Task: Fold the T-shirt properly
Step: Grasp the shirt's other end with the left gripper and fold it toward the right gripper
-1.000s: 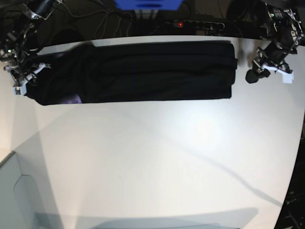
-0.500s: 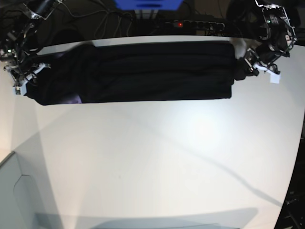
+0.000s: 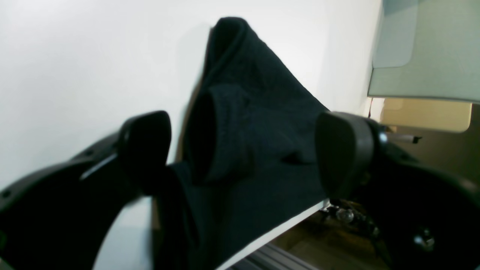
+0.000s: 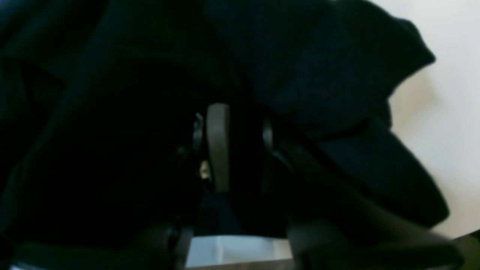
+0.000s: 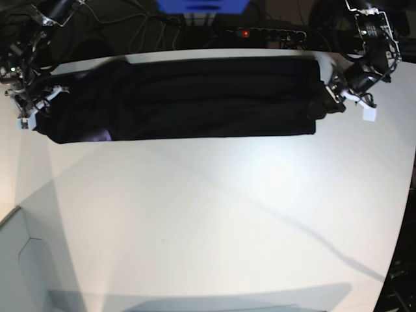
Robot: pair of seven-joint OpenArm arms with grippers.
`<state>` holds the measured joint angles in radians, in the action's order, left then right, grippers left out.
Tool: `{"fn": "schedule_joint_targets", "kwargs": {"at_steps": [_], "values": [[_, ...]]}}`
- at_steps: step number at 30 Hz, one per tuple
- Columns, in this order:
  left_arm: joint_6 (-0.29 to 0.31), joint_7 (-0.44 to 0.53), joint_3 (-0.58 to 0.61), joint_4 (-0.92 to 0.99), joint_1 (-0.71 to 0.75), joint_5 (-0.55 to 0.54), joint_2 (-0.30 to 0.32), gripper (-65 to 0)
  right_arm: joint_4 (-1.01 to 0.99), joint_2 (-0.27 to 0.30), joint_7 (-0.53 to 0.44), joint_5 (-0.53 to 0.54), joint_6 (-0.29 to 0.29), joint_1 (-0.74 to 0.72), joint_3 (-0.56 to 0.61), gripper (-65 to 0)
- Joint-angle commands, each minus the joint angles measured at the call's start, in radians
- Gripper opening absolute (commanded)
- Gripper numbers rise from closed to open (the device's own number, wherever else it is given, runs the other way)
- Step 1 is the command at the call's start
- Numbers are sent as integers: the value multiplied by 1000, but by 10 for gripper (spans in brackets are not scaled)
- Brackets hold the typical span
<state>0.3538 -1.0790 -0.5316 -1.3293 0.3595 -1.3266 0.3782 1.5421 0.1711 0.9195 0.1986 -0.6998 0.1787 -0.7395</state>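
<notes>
Robotics lab: bare white desk [image 5: 214, 214], tangled cables [image 5: 136, 32] and lit power strip [image 5: 263, 31] along far edge, robot arm [image 5: 372, 39] mounted at corner.

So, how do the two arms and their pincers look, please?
Both arms are black, open-framed metal with loose black cables along them. The left pincer has two thick, rounded black fingers on curved black brackets. In the base view, each pincer, left and right, carries small white parts near its tip. The right pincer looks dark, with a grey bar.

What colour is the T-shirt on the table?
The T-shirt is black, with a small purple patch near one end. The base view shows it best.
</notes>
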Motion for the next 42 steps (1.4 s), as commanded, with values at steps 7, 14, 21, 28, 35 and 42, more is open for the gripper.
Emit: {"fn": "schedule_joint_targets", "kwargs": {"at_steps": [7, 14, 21, 28, 35, 42], "values": [[-46, -19, 113, 12, 17, 108, -3, -39, -1, 5, 51, -32, 2, 3, -1, -526], [-48, 0, 169, 24, 40, 112, 5, -39, -1, 5, 51, -32, 2, 2, -1, -526], [-37, 0, 163, 17, 52, 235, 3, -39, -1, 5, 51, -32, 2, 2, -1, -526], [-37, 1, 163, 10, 63, 244, 0, -147, -1, 5, 51, -32, 2, 2, -1, -526], [-35, 3, 161, 7, 56, 241, -2, -650, -1, 5, 51, -32, 2, 2, -1, -526], [-35, 47, 172, -244, 71, 250, -49, -650, -1, 5, 51, -34, 2, 0, 1, -526]]}}
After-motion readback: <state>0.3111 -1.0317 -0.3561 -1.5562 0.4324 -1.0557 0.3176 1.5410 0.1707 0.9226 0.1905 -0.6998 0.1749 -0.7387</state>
